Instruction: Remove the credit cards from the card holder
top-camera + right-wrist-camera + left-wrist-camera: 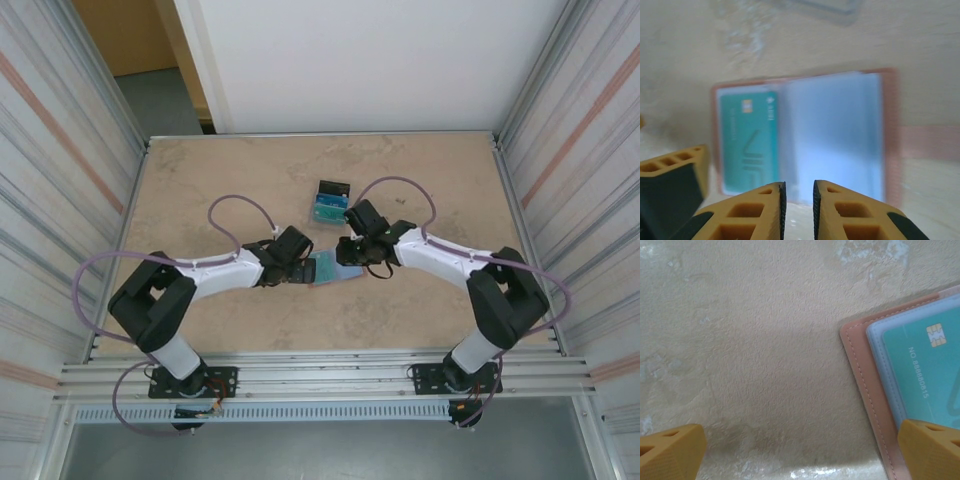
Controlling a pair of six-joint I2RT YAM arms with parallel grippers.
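Here the card holder (pixel 335 272) lies spread open and flat on the counter (pixel 220 180), just below its middle, blue-grey inside up. A teal card (pixel 747 142) sits in its left pocket, chip showing. At 12 o'clock from the holder, near but apart, cards (pixel 325 210) rest in a clear plastic box on the counter, teal and light blue, with a black one beyond. The left hand (pixel 800 455) stands at the holder's 9 o'clock, spread wide, one finger over the holder's corner. The right hand (pixel 797 200) hangs at 1 o'clock, jaws drawn to a thin slit over the holder's edge; whether they pinch anything, I cannot tell.
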